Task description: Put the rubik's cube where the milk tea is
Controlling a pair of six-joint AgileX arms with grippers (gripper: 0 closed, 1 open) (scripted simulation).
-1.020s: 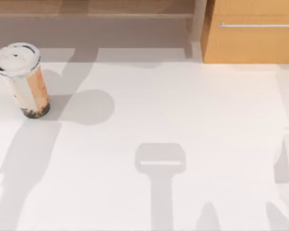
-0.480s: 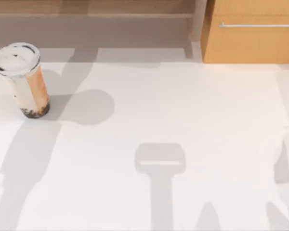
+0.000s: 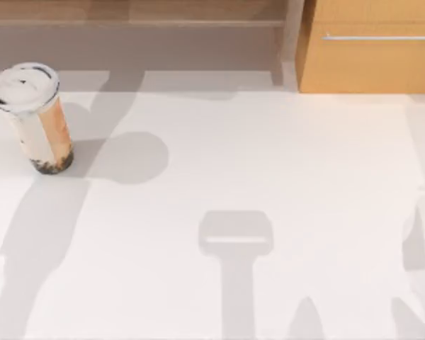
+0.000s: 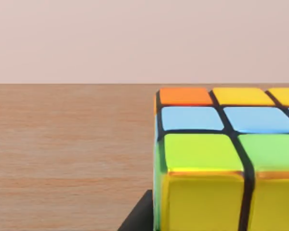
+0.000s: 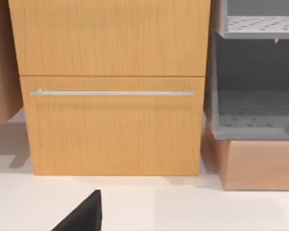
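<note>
I see tall clear plastic milk tea cup with white domed lid upright at tabletop far left. Left wrist view: multicoloured rubik's cube close, on wood-grain surface. Right wrist view: light wooden drawer cabinet. Pincer states: cannot tell.

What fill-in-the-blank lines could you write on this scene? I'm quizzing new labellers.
1. The milk tea stands near the table's far ____ corner in the top view.
2. The milk tea's lid is ____ in colour.
3. In the left wrist view the cube rests on a ____ surface.
4. In the right wrist view the cabinet bears a horizontal silver ____.

Missing words: left; white; wooden; handle
</note>
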